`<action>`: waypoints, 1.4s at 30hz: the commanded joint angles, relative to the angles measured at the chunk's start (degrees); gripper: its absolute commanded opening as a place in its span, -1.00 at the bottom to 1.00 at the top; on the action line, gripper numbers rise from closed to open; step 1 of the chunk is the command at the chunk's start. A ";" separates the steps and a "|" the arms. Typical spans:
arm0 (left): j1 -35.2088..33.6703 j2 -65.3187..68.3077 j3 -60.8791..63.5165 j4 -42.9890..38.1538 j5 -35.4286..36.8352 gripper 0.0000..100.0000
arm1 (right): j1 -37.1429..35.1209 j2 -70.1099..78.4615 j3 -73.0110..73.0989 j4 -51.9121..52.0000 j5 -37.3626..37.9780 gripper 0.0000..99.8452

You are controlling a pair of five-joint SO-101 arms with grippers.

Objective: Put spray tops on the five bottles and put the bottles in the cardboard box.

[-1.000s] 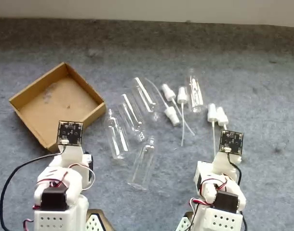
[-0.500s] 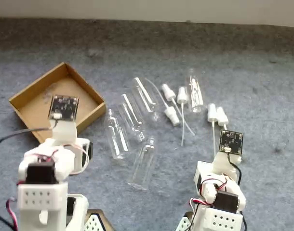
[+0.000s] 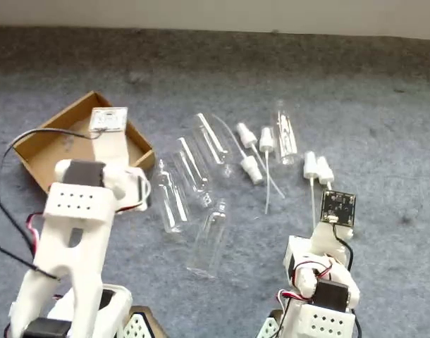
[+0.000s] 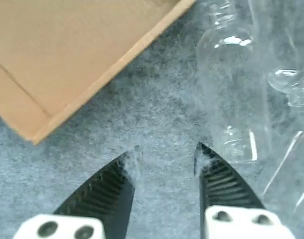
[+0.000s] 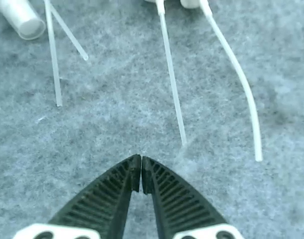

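Observation:
Several clear bottles lie uncapped on the grey carpet, among them one (image 3: 169,197) nearest the cardboard box (image 3: 60,118) and one (image 3: 209,239) closer to the arms. Several white spray tops with long tubes, such as one (image 3: 266,141), lie loose to their right. My left gripper (image 4: 167,152) hangs open over bare carpet, between the box corner (image 4: 67,55) and a bottle (image 4: 236,99). My right gripper (image 5: 141,160) is shut on nothing, low over the carpet, just short of two spray-top tubes (image 5: 172,79).
The left arm (image 3: 81,204) stands tall beside the box, its cable looping over the box's near side. The right arm (image 3: 321,267) sits folded at the near edge. Carpet to the far right and behind the bottles is open.
The left arm has risen and swung forward, its wrist camera now over the box's far side. The right arm, the bottles and the spray tops have not moved.

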 commanded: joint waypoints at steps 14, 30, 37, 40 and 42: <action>12.44 13.32 -8.22 -2.11 24.53 -0.25 | 0.66 -0.48 8.48 0.31 0.18 -0.99; 5.41 19.82 -8.04 -10.81 27.16 -0.39 | 0.66 -0.48 8.48 0.31 0.35 -0.99; 4.79 20.00 -4.79 -17.76 27.08 -0.39 | 0.66 -0.48 8.48 0.31 0.35 -0.99; 4.35 20.00 -2.51 -20.13 26.99 -0.39 | 0.66 -0.48 8.48 0.31 0.35 -0.99; 4.09 20.00 -1.45 -21.71 26.90 -0.39 | 0.66 -0.48 8.48 0.31 0.35 -0.99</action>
